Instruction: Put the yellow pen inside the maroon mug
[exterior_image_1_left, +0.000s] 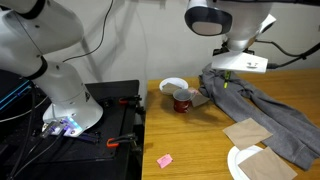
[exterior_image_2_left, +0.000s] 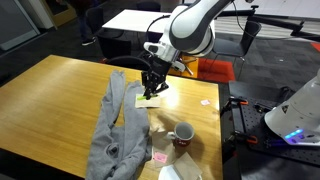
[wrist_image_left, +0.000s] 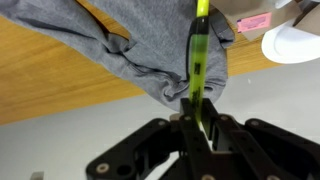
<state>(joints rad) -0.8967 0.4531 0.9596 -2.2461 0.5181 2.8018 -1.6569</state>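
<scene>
- Currently the gripper is pinching the yellow pen by one end, its jaws closed on the barrel. The rest of the pen is sticking out ahead of the fingers in the wrist view.
- Judging by its look, the pen is reading as light, stiff, smooth plastic. Held this near its end, it is likely to pivot or slip, so a steady squeeze is mattering more than force.
- The pen is hanging in the air over the grey cloth, clear of the table and well apart from the maroon mug.
- The mug is standing upright on the wooden table, mouth up, just beside a white bowl. Its opening is looking narrow, so the pen is probably needing to go in end first and near vertical.
- The cloth is lying rumpled and soft near the mug, and a low pass is risking a snag.
- Pink paper squares, brown paper pieces and a white plate are lying around. Dim office space is showing beyond the table.
</scene>
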